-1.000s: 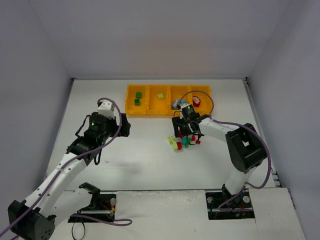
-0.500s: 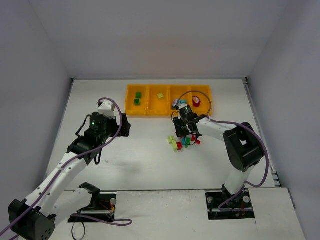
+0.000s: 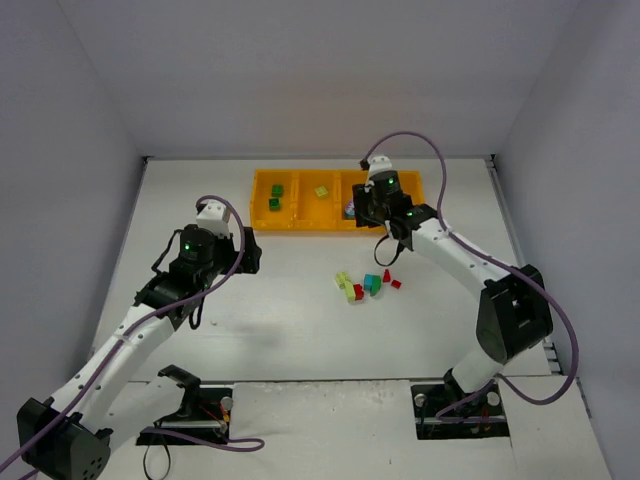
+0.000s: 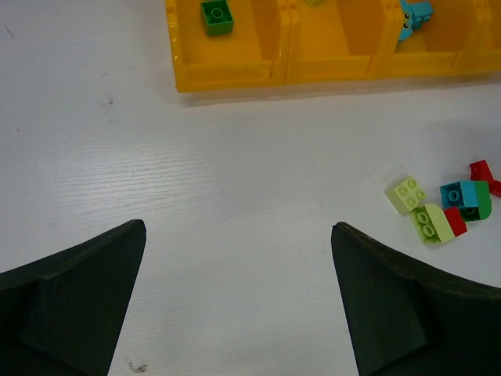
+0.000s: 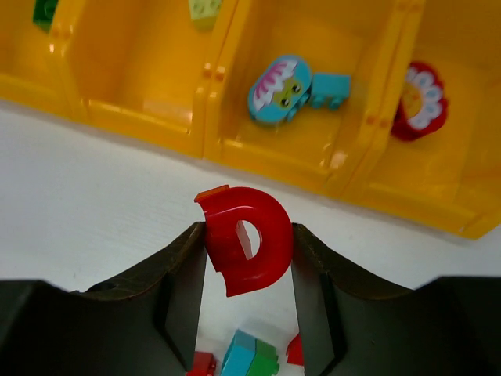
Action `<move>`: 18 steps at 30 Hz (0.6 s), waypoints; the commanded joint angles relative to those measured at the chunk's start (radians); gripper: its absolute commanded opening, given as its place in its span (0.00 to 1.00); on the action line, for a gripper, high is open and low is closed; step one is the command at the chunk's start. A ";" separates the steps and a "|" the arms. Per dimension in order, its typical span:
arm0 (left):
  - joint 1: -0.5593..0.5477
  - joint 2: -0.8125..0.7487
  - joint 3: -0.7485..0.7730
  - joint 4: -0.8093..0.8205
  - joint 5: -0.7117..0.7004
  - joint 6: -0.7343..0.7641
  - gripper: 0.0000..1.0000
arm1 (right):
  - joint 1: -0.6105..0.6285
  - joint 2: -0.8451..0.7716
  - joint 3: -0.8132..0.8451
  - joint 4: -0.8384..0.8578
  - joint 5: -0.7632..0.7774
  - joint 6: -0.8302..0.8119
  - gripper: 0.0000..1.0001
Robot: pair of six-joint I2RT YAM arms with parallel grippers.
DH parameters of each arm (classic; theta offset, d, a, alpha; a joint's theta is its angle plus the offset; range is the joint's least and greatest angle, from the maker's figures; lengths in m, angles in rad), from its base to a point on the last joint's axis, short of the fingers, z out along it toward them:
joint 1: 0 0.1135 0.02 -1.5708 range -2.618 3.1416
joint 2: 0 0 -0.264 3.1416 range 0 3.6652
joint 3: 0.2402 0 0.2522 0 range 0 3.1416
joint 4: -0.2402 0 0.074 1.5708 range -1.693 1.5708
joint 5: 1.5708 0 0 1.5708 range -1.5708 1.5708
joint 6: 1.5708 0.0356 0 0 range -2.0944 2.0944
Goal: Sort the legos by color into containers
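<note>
One red, D-shaped plastic arch piece sits clamped between the fingers of the right gripper, whose jaws are closed to the width of the piece and hold nothing else. We see the arch standing on edge in the grip, its longer side roughly along the fingers and its curved back toward the right-hand finger. Directly ahead of this gripper lies the long, shallow orange-yellow plastic tray. The compartment straight ahead holds a teal rounded piece with a printed face and a small teal brick. The compartment we judge to be the goal (it holds a red rounded piece with a white flower print) lies ahead and to the right. It is beyond the upright orange divider wall, which the arch must clear. Ahead and to the left are a lime brick and, farther left, a dark green brick. Below and behind the fingers rests the loose cluster of unsorted bricks. The left gripper hangs wide open and empty over the white tabletop, with the tray ahead of it and the cluster off to its right. We judge the right arm plainly the nearer to the red compartment.
</note>
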 commanded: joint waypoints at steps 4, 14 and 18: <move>0.008 -0.001 0.052 0.041 0.000 -0.001 0.97 | -0.161 -0.007 0.121 0.042 0.037 0.006 0.00; 0.007 -0.014 0.037 0.058 0.026 0.011 0.97 | -0.290 0.212 0.285 0.068 0.023 -0.002 0.07; 0.008 -0.026 0.028 0.070 0.028 0.019 0.97 | -0.314 0.290 0.353 0.067 0.017 0.007 0.16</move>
